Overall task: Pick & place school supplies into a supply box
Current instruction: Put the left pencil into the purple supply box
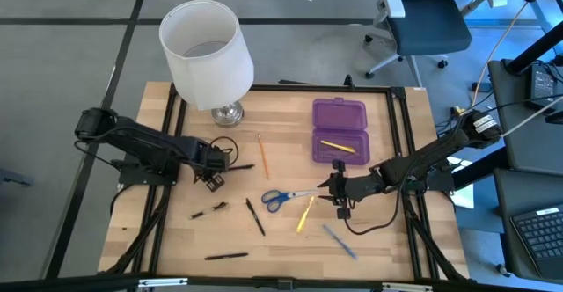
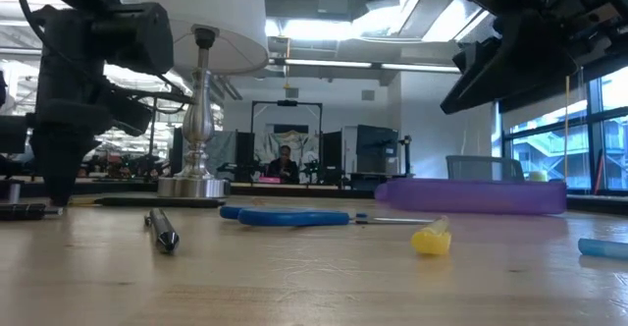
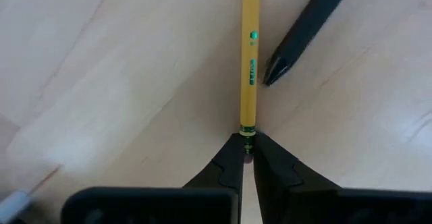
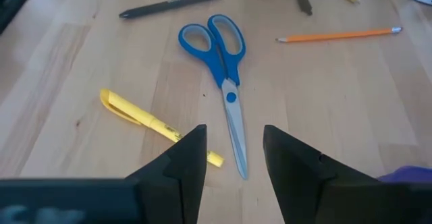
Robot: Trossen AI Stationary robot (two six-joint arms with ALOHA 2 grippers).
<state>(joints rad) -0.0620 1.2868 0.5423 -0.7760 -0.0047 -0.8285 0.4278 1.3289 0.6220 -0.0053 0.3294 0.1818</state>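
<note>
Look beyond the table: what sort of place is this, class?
Probably a robotics lab or open workshop: an office chair and keyboard flank the wooden table, with ceiling strip lights over equipment racks behind.

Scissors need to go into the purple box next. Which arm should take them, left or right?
Right, most likely. The right end effector is open, with the scissors blade tip just ahead of its fingers, and the purple supply box lies on that arm's side. The left end effector is already shut on a yellow pencil.

Pale matt wood table (image 1: 369,248) — translucent purple plastic supply box (image 1: 339,129), polished metal lamp base (image 1: 227,113).
</note>
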